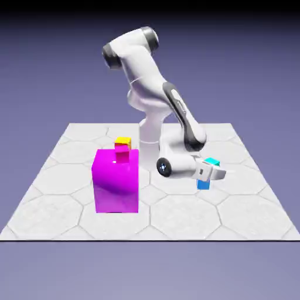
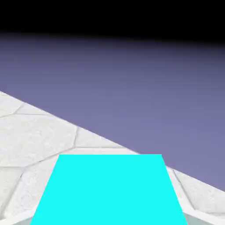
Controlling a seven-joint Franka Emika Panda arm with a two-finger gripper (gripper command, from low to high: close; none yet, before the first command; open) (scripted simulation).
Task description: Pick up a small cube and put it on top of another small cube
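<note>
while gripper [image 1: 218,170] pinches teal cube [image 2: 110,189], hand turned sideways; sky-blue cube [image 1: 203,184] sits just below it, needs realign.

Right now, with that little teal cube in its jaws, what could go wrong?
1. The teal cube fills the bottom of the hand view, gripped by the shut jaws, but the hand is turned sideways, low over the table. The cube might slip or land crooked.
2. In the exterior view the sky-blue cube sits right under the hand, partly hidden. A low sweep could knock it away.
</note>
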